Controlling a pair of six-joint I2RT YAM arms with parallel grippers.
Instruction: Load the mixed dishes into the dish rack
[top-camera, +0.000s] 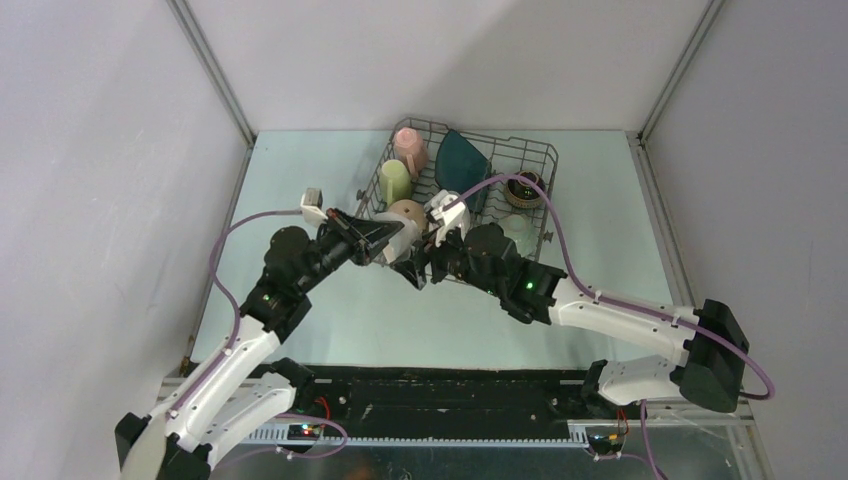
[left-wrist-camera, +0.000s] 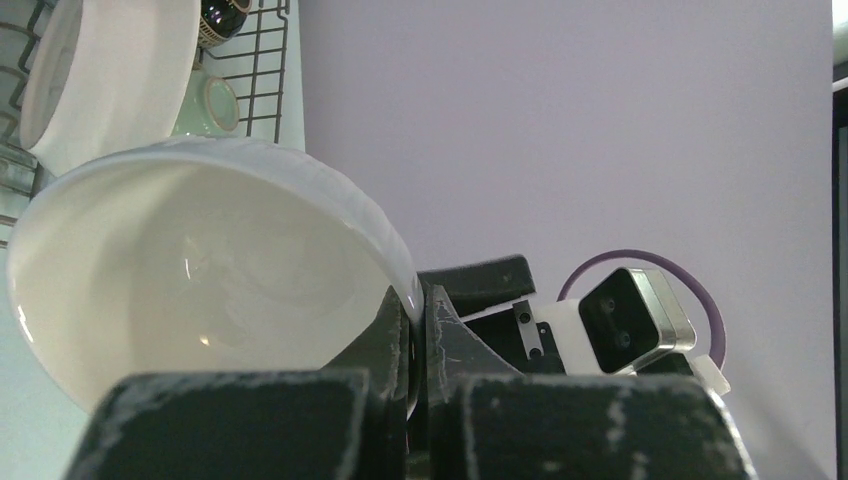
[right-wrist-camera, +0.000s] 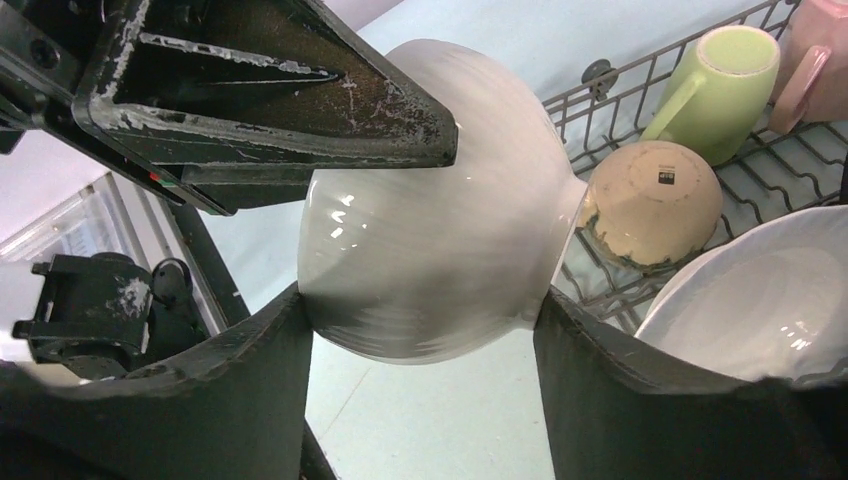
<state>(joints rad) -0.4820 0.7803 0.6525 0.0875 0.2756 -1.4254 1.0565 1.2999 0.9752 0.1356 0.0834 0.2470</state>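
Midair handoff of glossy white ceramic bowl (right-wrist-camera: 430, 200), just off the near-left corner of the large grey wire dish rack (top-camera: 545, 160), above the pale blue-green table (top-camera: 620, 230), not inside the rack. Clenched on the bowl rim: left gripper (left-wrist-camera: 415, 322), one finger inside the rim, one outside, plain in left wrist view. Around the bowl body: right gripper (right-wrist-camera: 420, 320), black fingers (right-wrist-camera: 250, 390) against opposite sides, so grasping the bowl too. Bowl tipped on its side, opening toward the left arm, foot toward the rack. Just beside the foot, tan ceramic mug (right-wrist-camera: 650, 200) in the rack, base showing; touching or not, cannot tell. Behind it, light-green mug (right-wrist-camera: 725, 85) in the left rows, then pink mug (top-camera: 410, 143) at the far-left corner. Dark teal square plate (top-camera: 462, 165) upright on edge between tines, mid-rack at the back. Dark brown bowl (top-camera: 525, 187) at the right side, pale green bowl (left-wrist-camera: 215, 105) just in front of it. White round bowl (right-wrist-camera: 770, 300) leaning in the near rows, right beside the right gripper.
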